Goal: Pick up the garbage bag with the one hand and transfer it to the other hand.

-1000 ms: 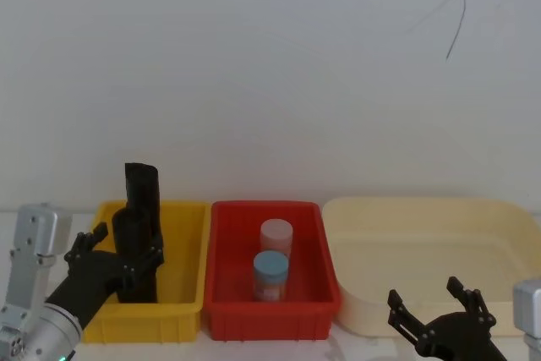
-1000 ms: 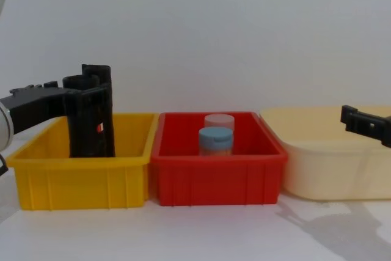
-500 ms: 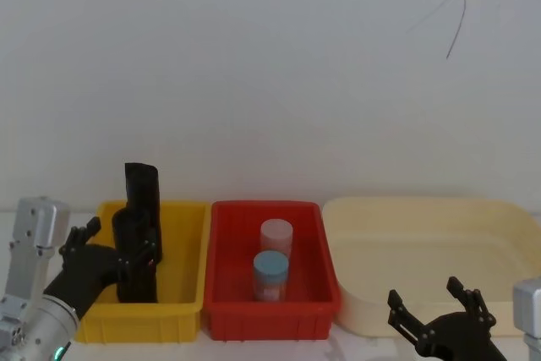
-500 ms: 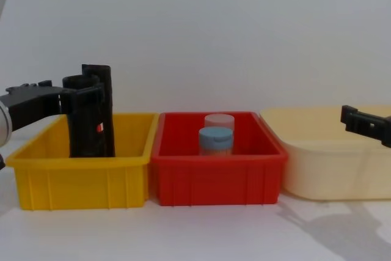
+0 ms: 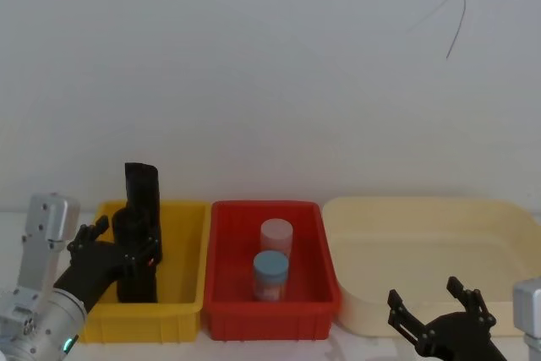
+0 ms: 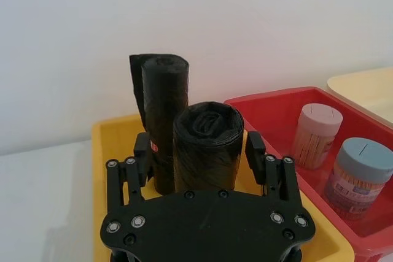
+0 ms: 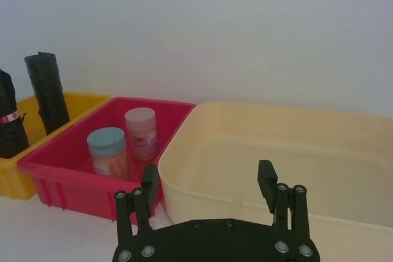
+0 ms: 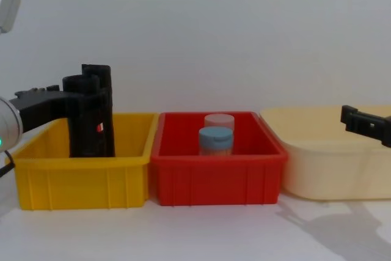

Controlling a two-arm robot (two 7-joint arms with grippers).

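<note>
The garbage bag point(image 6: 206, 145), a thick black crinkly roll with a small red-and-white label, stands upright in the yellow bin point(image 5: 190, 247). It also shows in the head view point(image 5: 137, 281) and the chest view point(image 8: 85, 132). My left gripper point(image 6: 199, 151), on the green-ringed arm, is open with a finger on each side of the roll near its top point(image 5: 127, 251) point(image 8: 76, 97). A small gap shows beside the fingers. My right gripper point(image 5: 439, 310) point(image 7: 208, 181) hangs open and idle at the lower right, in front of the cream tub.
A slimmer black roll point(image 6: 161, 90) stands just behind the bag in the same bin. The red bin point(image 8: 217, 178) in the middle holds a pink-lidded jar point(image 5: 275, 236) and a blue-lidded jar point(image 5: 270, 272). A large cream tub point(image 5: 423, 243) lies at the right.
My left gripper drew back a little, then moved forward again around the bag's top. The bag and the right arm have not moved.
</note>
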